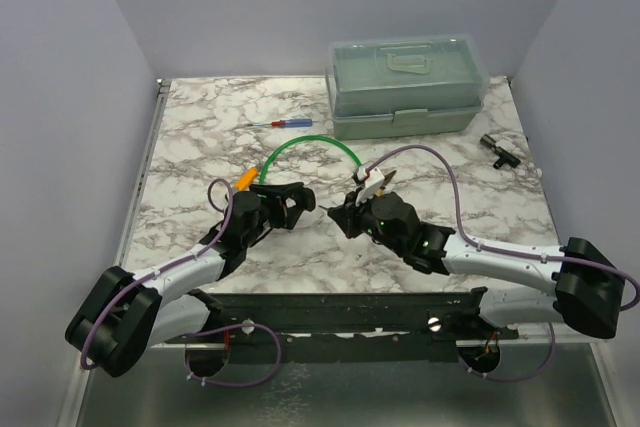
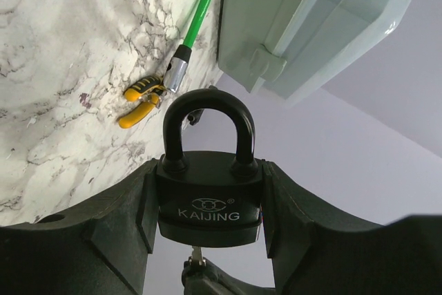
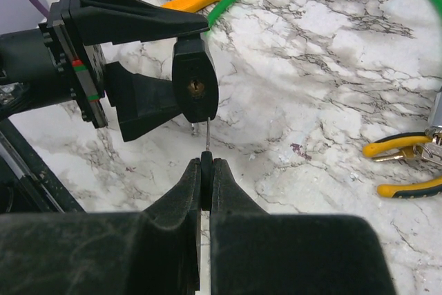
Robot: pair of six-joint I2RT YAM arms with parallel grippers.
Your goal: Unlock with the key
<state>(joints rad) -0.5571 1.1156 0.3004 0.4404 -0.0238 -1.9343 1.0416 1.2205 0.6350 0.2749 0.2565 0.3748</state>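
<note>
Robot lab test cell: plain lavender walls [image 1: 250, 7] boxing marble-patterned surface [image 1: 200, 137], left arm [image 1: 180, 272], right arm [image 1: 500, 262] bolted to dark rail [image 1: 340, 312].

I count one padlock [image 2: 209, 195] in the left jaws, one key [image 3: 206, 169] in the right jaws, and beyond them one pliers [image 3: 395, 146], one screwdriver [image 1: 288, 124], one cable [image 2: 202, 8], one box [image 1: 405, 87], one black part [image 1: 497, 150].

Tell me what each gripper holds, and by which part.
Left gripper clamps the padlock by the sides of its body. Right gripper pinches the key by its head, blade pointing at the padlock.
</note>
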